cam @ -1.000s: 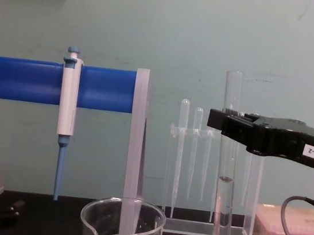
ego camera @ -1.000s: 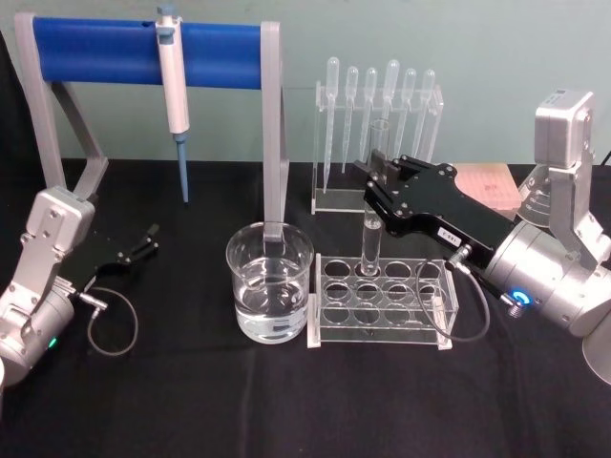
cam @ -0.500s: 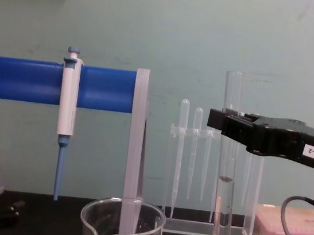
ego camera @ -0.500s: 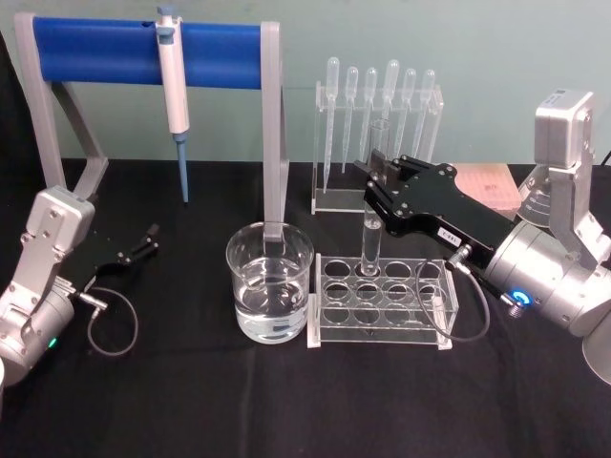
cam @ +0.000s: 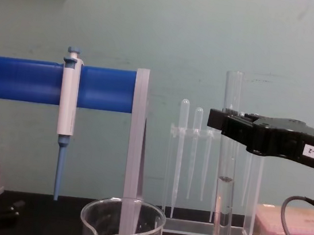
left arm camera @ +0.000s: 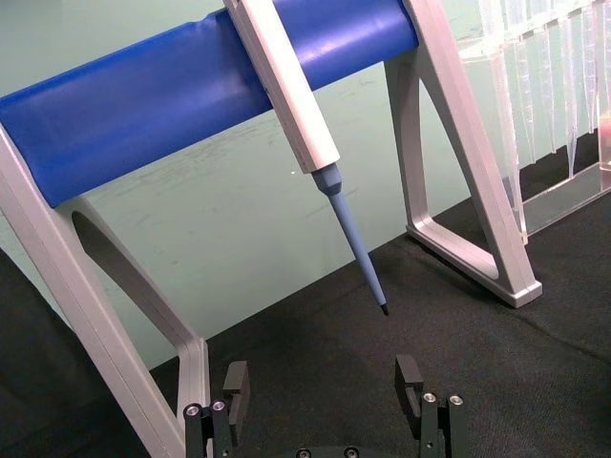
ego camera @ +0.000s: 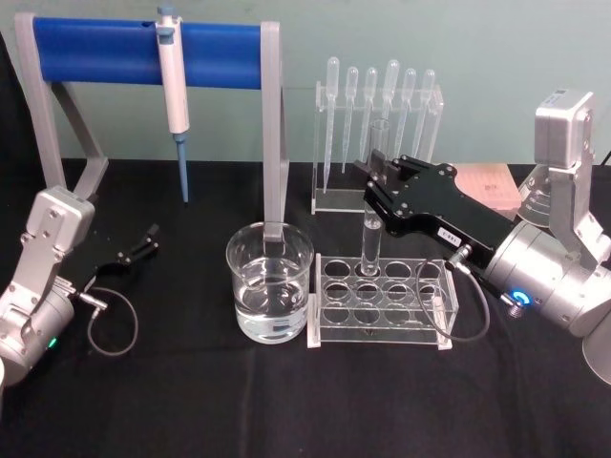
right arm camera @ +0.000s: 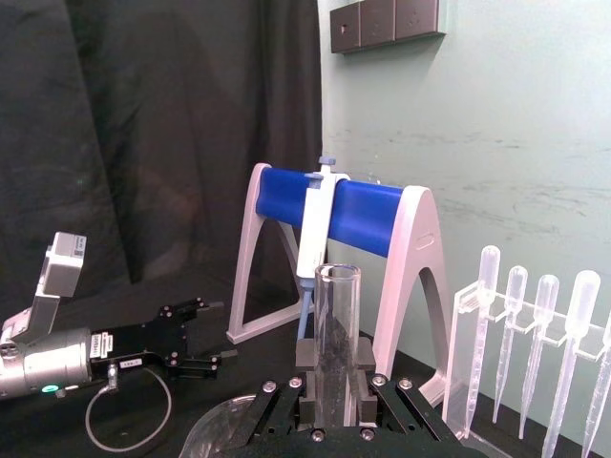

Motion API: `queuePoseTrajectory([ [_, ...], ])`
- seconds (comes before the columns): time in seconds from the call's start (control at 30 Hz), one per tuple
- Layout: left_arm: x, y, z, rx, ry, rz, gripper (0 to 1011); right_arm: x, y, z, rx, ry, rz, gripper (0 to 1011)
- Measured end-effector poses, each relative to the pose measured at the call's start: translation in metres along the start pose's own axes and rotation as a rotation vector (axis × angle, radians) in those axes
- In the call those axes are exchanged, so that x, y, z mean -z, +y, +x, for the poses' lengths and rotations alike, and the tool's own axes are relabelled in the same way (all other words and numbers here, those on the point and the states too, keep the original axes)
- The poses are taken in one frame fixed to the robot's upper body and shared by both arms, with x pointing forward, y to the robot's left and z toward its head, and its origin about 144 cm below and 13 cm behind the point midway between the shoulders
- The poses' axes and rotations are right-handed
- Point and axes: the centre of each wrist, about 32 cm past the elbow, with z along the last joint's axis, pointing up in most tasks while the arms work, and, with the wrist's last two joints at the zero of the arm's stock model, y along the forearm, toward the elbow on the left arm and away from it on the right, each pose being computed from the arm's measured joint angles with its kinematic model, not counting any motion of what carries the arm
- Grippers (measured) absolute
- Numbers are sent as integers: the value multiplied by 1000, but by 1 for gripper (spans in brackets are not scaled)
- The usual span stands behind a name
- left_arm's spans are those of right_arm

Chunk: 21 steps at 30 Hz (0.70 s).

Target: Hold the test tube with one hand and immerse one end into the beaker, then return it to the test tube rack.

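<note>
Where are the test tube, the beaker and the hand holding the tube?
test tube [cam: 221, 207]: chest view, lower part below the hand.
beaker [ego camera: 235, 291]: head view, left glass wall.
right hand [cam: 224, 124]: chest view, between its fingertips, at the tube.

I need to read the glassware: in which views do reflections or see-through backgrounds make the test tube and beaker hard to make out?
Chest view: the test tube stands clear against the plain wall, liquid line readable below the right pincer. Head view: its upper part blends with the clear pipettes behind; the beaker carries bright highlights. Left pincer idles, open, at left.
</note>
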Motion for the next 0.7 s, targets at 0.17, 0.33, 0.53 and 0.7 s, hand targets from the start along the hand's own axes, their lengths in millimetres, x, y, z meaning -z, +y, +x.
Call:
queuePoseTrajectory([
  [0.17,0,0,0,0,0,0,1000,0,0,0,0,0,0,227],
  [0.33,0,0,0,0,0,0,1000,0,0,0,0,0,0,227],
  [0.53,0,0,0,0,0,0,1000,0,0,0,0,0,0,227],
  [0.7,0,0,0,0,0,0,1000,0,0,0,0,-1,-1,227],
])
